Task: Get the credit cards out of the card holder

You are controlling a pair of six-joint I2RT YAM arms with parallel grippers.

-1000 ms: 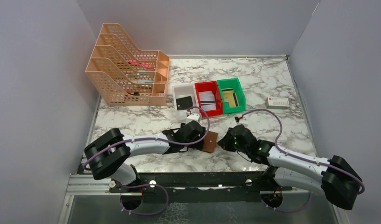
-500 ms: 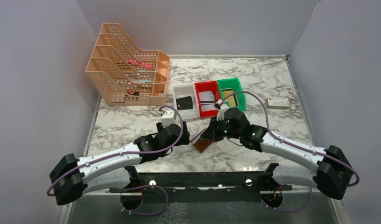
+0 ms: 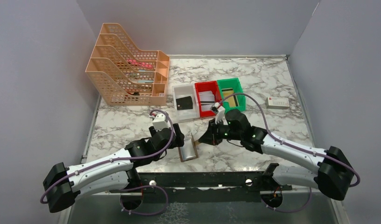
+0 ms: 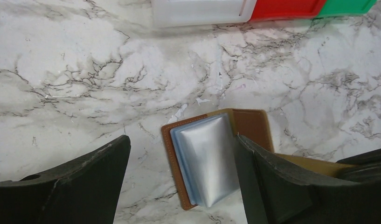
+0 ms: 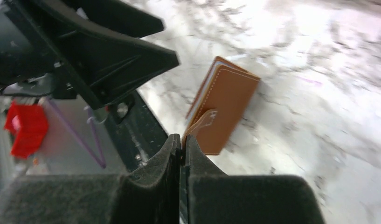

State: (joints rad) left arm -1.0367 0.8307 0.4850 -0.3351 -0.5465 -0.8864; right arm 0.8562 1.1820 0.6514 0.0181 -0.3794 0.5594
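One finger [image 4: 267,182] of my left claw [image 4: 181,140] is covering part of the right cover of the card holder [image 4: 204,158]. Glare is washing out its sleeves [image 4: 209,149], so I am not telling what they are holding. The left wrist view's top edge is cutting off the white bin [image 4: 197,11], the red bin [image 4: 286,7] and the green bin [image 4: 347,5].

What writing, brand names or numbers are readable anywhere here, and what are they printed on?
Nothing is legible in any view.
small white box: a red mark and faint print, too small to read.
credit cards in the red bin: dark stripes only, no readable lettering.
card holder: plain leather and clear sleeves, no lettering visible.
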